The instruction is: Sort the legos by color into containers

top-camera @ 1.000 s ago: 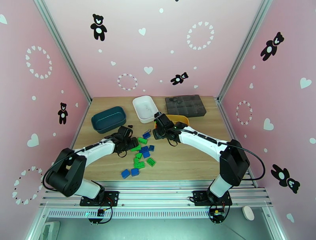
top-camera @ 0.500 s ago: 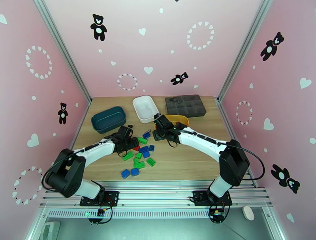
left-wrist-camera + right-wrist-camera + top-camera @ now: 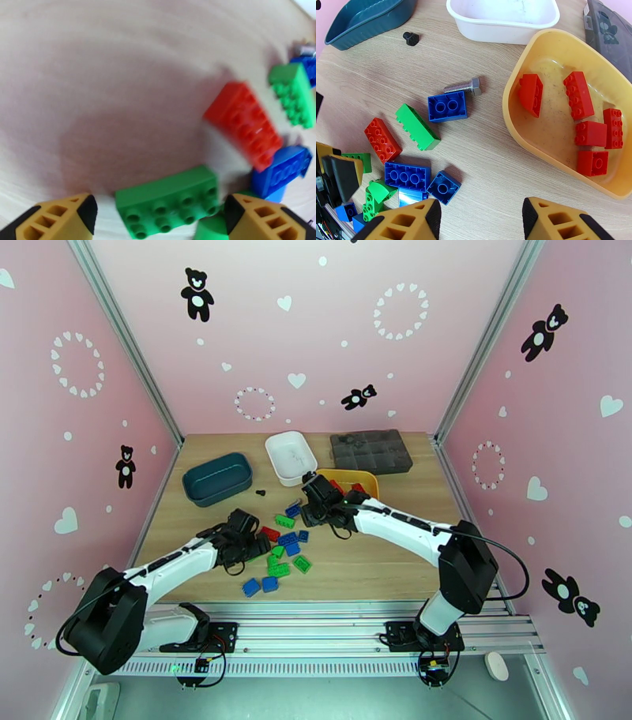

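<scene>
Either side of the green lego (image 3: 168, 201), my left pincer (image 3: 160, 210) stands wide and empty, flanking its short ends, with its long axis spanning the gap.

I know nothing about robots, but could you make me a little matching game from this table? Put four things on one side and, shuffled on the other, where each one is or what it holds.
Things:
1. yellow tray
2. white tray
3. silver bolt
4. left tool

Descriptions:
A. lies right beside a blue brick
B. holds several red bricks
C. open, with a green brick lying between its fingers
D. has no bricks in it

Pairs: 1-B, 2-D, 3-A, 4-C
</scene>
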{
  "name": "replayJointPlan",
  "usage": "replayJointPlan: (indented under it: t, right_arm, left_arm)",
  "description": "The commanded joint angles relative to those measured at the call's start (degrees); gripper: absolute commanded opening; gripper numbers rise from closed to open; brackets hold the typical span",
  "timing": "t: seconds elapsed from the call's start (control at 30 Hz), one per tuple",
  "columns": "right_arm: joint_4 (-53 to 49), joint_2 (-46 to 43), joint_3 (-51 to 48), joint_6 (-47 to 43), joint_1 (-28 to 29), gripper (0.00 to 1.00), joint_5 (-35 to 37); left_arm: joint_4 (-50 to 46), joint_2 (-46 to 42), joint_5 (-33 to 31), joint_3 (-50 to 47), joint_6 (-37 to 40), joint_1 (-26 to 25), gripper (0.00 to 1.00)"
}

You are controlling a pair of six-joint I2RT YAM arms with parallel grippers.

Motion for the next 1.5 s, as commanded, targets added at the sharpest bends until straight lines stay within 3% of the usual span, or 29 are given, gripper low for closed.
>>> replayJointPlan:
  t: [0.0,0.3,0.53,0.73,0.9,1.13,1.27,1.47]
  right_arm:
    - [0.65,-2.6,-0.59,0.29,0.12,0.59,-0.06]
    - [1.29,-3.37,-1.85,0.46,0.12,0.59,0.76]
    - [1.29,-3.22,-1.96,0.27,0.12,0.59,1.17]
    - [1.66,-3.64,-2.18,0.01,0.07,0.58,1.66]
    - [1.98,-4.01,-2.33,0.03,-0.28,0.59,1.33]
    - [4.88,-4.53,-2.67,1.67,-4.16,0.58,-5.71]
    - [6.4,-5.23,-2.73,3.05,-6.69,0.58,-9.91]
    - [5.21,-7.66,-3.47,3.28,-7.95,0.58,-9.7]
  left_arm:
    - [0.74,1.02,-0.79,0.04,-1.17,-0.62,0.91]
    - [0.53,7.35,-2.03,3.88,0.78,-1.04,0.91]
    - [-0.09,11.18,-3.01,5.61,0.65,-3.33,0.81]
    - [-3.03,6.93,-3.98,5.59,0.26,-4.05,0.64]
    - [-7.8,0.79,-5.58,9.1,1.56,-3.97,0.61]
    - [-6.48,2.03,-1.25,21.05,6.9,-1.03,0.61]
    - [-5.49,9.67,1.01,32.15,10.36,1.35,0.6]
    - [-5.19,24.73,2.54,49.98,13.61,3.78,0.59]
